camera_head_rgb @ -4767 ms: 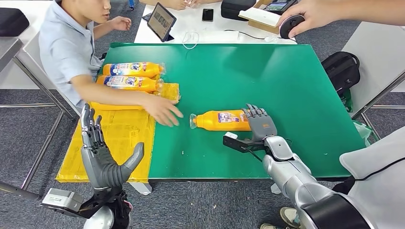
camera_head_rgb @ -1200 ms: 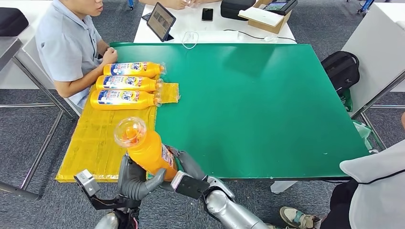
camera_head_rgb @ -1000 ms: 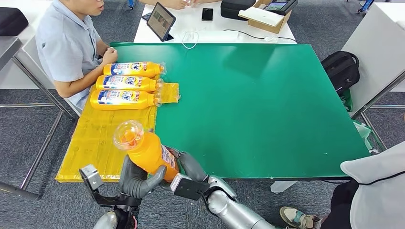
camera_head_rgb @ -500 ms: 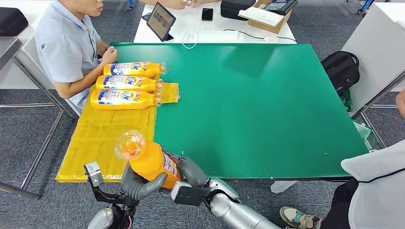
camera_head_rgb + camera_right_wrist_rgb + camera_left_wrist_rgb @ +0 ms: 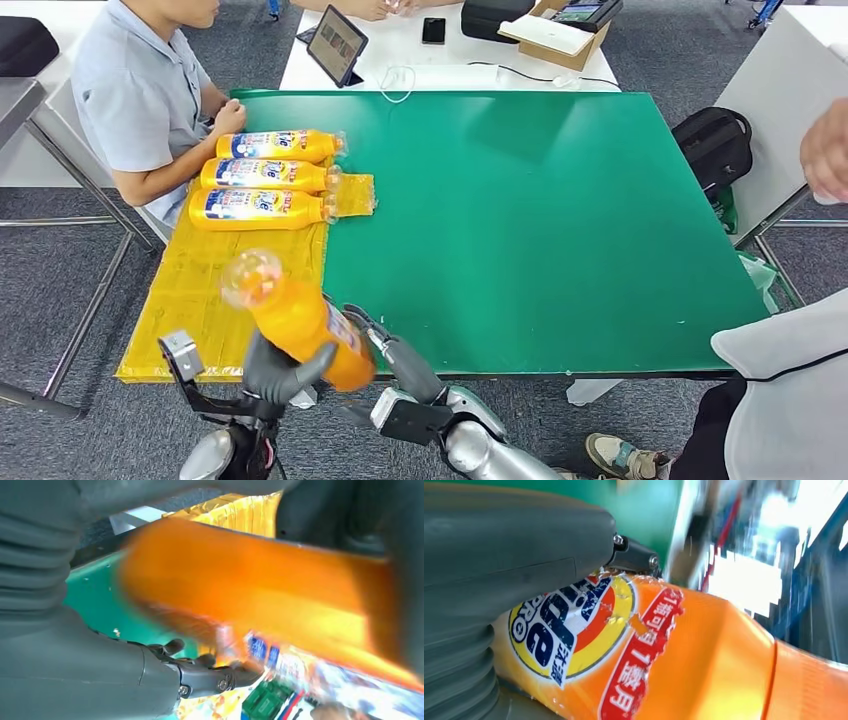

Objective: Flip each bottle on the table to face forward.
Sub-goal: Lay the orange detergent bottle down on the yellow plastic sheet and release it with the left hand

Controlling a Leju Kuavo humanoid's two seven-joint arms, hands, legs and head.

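An orange bottle with a clear cap hangs tilted above the table's near left corner, cap pointing up and to the far left, blurred by motion. My left hand grips its lower body from below; in the left wrist view a finger presses on the bottle's label. My right hand lies just right of the bottle with its fingers stretched out and apart, holding nothing; the right wrist view has its fingers below the blurred bottle.
Three more orange bottles lie side by side, labels up, on a yellow mat along the green table at its left edge. A person sits there. Another person's hand shows at the right edge.
The bottle has swung in my left hand, its cap moving left and its base toward me. My right hand has let go of it and its fingers have straightened out.
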